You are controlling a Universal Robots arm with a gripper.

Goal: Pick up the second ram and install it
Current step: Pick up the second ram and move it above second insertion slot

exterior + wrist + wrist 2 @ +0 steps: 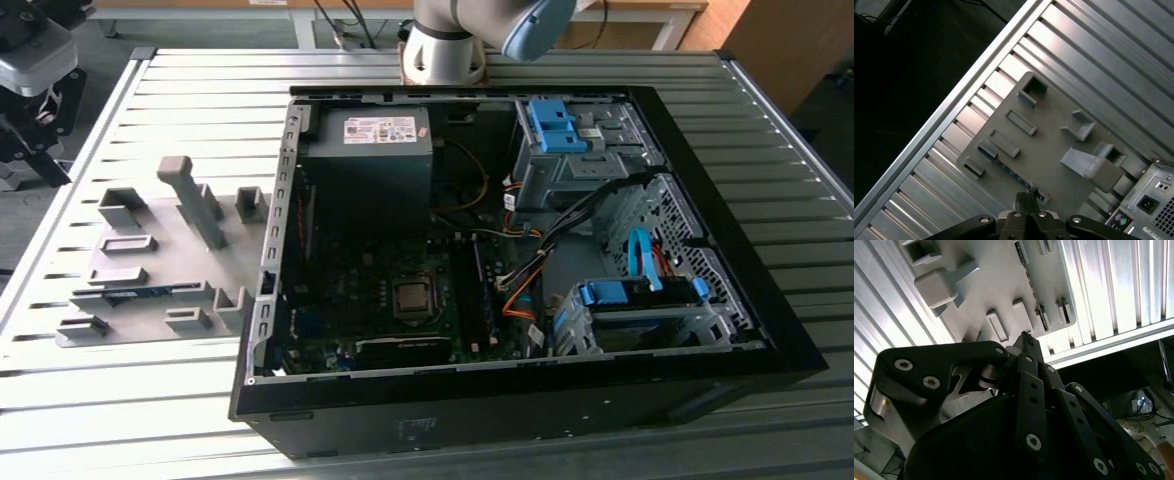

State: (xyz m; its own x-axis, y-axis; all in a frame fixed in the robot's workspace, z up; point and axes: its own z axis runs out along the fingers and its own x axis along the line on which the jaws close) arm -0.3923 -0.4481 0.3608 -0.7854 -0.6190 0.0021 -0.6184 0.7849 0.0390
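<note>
Blue second ram (1004,167) (1029,285) (144,292): stands on its long edge in a low slot of the grey holder plate, with its row of dark chips showing in both wrist views
Ram on the plate: near the plate's edge closest to the exterior camera, between small raised holder blocks (1019,122)
Gripper (1027,196) (1026,337): fingers pressed together, with nothing held between them
Ram to gripper: the closed fingertips hang above the plate and apart from the ram; in the first wrist view they line up with one end of it, and in the second wrist view the ram runs away from them along the plate
Holder plate (180,255) (1054,155) (989,285): flat on the table, carrying a tall angled post (187,195) (1094,167) and several empty pockets
Table (134,400): slatted aluminium
Computer case (534,425): black, opened, just beside the plate on the exterior view's right, with the motherboard (374,300) and power supply (367,150) exposed
Robot arm (454,40): its base stands beyond the far side of the case
</note>
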